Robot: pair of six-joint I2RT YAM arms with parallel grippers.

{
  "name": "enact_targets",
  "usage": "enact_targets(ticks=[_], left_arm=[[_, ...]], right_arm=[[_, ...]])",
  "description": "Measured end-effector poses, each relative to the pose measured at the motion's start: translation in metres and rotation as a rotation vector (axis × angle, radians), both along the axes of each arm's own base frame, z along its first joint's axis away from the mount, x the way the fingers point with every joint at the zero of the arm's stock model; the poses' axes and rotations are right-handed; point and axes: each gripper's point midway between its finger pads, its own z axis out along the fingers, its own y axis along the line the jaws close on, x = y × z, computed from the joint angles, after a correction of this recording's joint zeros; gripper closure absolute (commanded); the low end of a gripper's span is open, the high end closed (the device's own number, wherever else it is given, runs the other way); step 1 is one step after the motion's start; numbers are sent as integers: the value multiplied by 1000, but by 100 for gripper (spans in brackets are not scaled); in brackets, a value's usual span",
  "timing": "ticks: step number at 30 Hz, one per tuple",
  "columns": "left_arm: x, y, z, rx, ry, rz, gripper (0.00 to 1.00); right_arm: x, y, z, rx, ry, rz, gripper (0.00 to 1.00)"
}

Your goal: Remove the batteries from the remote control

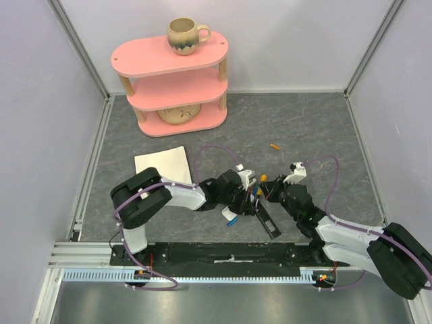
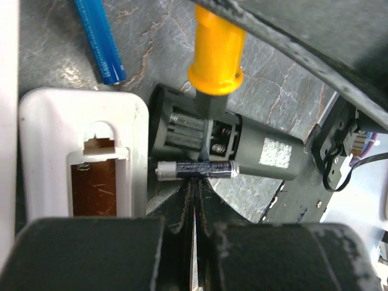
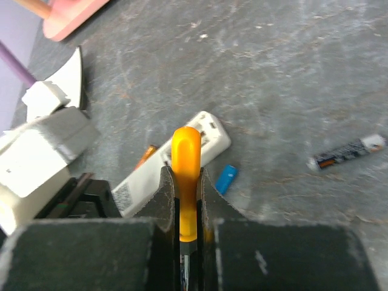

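Currently logged, item by item.

Risk 1: the screwdriver (image 2: 215, 51) has its tip down in the open bay of the dark remote (image 2: 267, 154). I judge the tip could skid off the springs and gouge a contact, since nothing I can see pins the remote to the table (image 2: 285, 79).

Risk 2: a dark cell (image 2: 195, 169) lies loose just beside that bay. A slip of the tool or a nudge from my left arm could send it rolling.

Risk 3: whether any cell remains inside the bay I cannot tell, so one might be missed.

Left gripper (image 2: 194, 195): jaws fully together, holding nothing, tips just beside the dark cell.

Right gripper (image 3: 185, 182): clamped on the orange handle of the screwdriver.

Other stock: blue cell (image 2: 100, 42) out on the table, well apart from the bay. White remote (image 2: 54, 121) alongside, its own bay uncovered and empty.
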Motion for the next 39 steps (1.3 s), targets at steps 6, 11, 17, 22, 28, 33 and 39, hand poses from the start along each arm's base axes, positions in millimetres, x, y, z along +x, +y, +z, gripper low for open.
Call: enact_targets(ticks=[6,11,17,22,28,33,39], left_arm=[[2,9,0,45,-10,23,95],[3,21,1,96,-22,40,90],[0,40,7,143,-54,52,71],[-3,48,26,94,-98,48,45],[-7,54,72,-75,-198,51,25],[-3,71,117,-244,-292,85,18],[8,102,156,-352,-434,162,10]], right_arm=[[8,17,21,17,-31,45,100],[7,28,10,-9,10,83,100],[5,29,7,-16,19,95,100],[6,29,19,-5,-9,97,100],[9,32,42,2,-63,108,100],[10,32,50,-11,-80,119,100],[13,45,53,-33,-68,171,100]])
